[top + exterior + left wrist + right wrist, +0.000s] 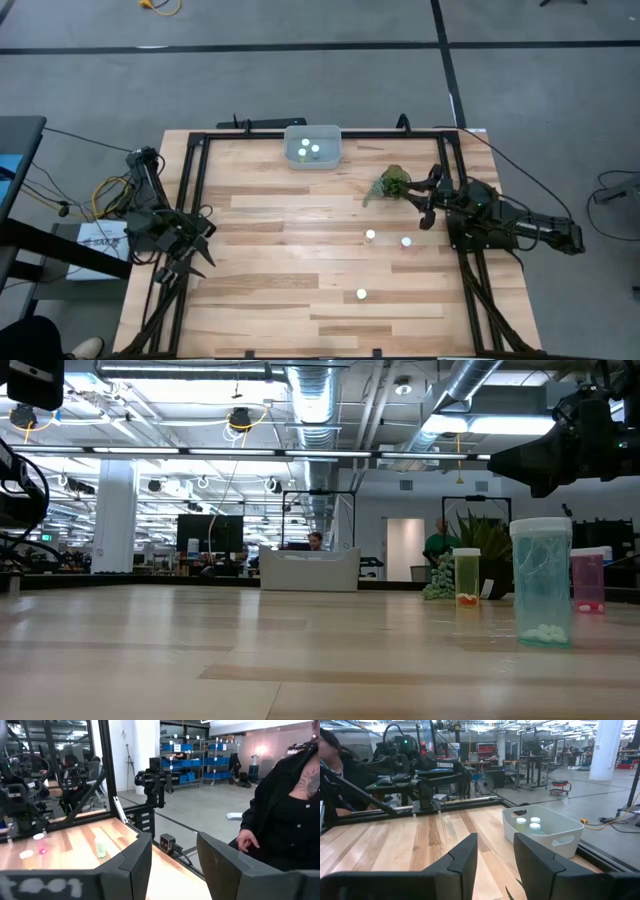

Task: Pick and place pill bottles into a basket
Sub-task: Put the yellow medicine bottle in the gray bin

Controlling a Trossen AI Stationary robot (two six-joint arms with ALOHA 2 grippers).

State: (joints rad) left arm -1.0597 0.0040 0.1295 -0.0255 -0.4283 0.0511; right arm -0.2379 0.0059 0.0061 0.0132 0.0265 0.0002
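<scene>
Three pill bottles stand upright on the wooden table: one near the front (361,294), teal in the low view (541,582), a yellow-green one (370,236) (466,578) and a pink one (407,241) (587,580). Three more sit in the pale basket (312,146) at the far edge; all three show in the right wrist view (521,824). My right gripper (428,198) (495,865) is open and empty above the table's right side, next to the plant. My left gripper (205,243) (175,865) is open and empty at the left edge.
A small green plant (392,183) lies beside my right gripper. A black metal frame (200,180) runs round the table. A person in black (285,815) sits by the table's front left corner. Bare wood lies between the left arm and the bottles.
</scene>
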